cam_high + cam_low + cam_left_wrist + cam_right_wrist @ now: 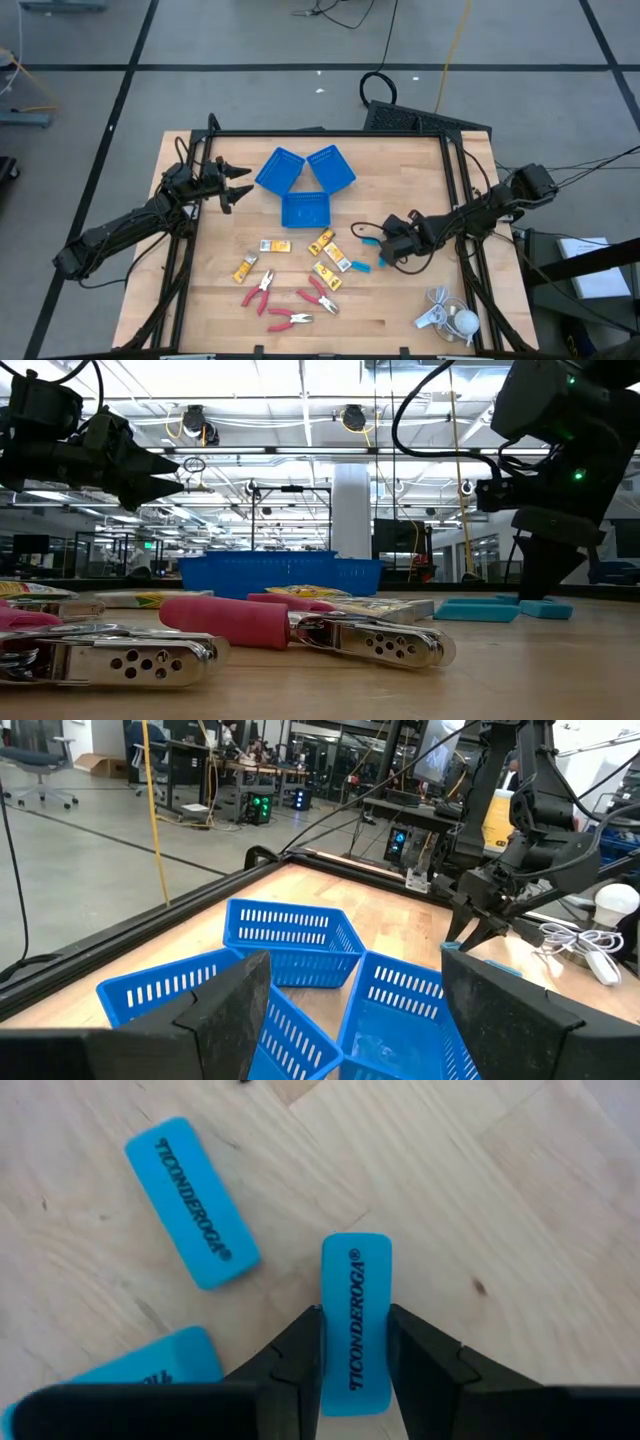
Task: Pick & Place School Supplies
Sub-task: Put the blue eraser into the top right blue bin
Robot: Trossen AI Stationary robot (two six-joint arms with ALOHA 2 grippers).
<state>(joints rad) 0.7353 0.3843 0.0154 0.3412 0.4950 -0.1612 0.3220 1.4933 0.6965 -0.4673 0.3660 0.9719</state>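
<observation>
Eraser (355, 1320) lies pinched between the right claw's (355, 1370) narrowed fingers (300, 1360).

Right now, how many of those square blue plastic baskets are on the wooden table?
3, clustered at the table's far middle: one square blue plastic basket on the left, one on the right, one nearer, in front of them. None looks hidden.

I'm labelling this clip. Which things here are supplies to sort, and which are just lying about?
Supplies:
- blue Ticonderoga erasers, one between the right gripper fingers
- yellow-orange packets
- red-handled pliers

Not supplies:
- three blue trays
- white corded gadget
- left gripper, open, near the trays
</observation>
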